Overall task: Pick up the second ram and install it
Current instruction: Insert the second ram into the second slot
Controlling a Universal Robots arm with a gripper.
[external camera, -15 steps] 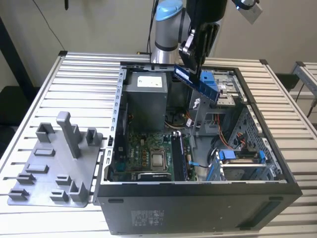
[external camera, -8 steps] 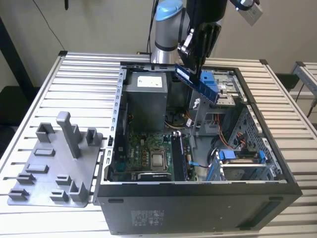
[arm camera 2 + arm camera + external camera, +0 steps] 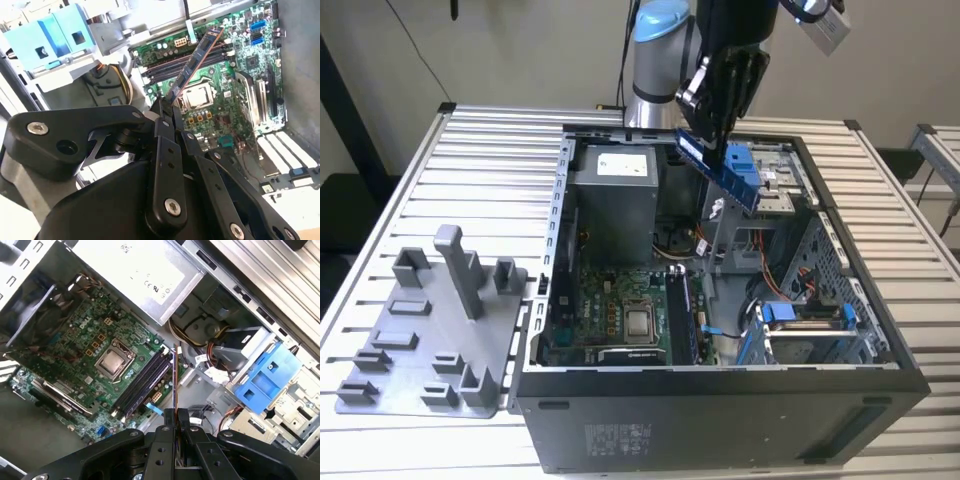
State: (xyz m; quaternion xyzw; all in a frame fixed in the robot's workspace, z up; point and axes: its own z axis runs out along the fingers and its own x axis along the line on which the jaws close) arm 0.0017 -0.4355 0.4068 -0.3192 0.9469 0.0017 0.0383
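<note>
My gripper (image 3: 708, 128) hangs over the back of the open computer case (image 3: 720, 400) and is shut on the second ram (image 3: 728, 176), a long thin stick held tilted in the air. In the second wrist view the ram (image 3: 196, 61) juts from the closed fingertips (image 3: 161, 116) and points toward the green motherboard (image 3: 235, 95). The first wrist view shows the ram (image 3: 173, 382) edge-on as a thin line rising from the gripper (image 3: 175, 414), just beside the long black slots (image 3: 142, 385). The stick stays clear of the board.
A grey plastic tray with upright posts (image 3: 430, 330) lies on the slatted table at the exterior view's left. Inside the case are a grey power supply (image 3: 615, 200), a processor socket (image 3: 640, 322), blue drive brackets (image 3: 800, 315) and loose cables (image 3: 210, 372).
</note>
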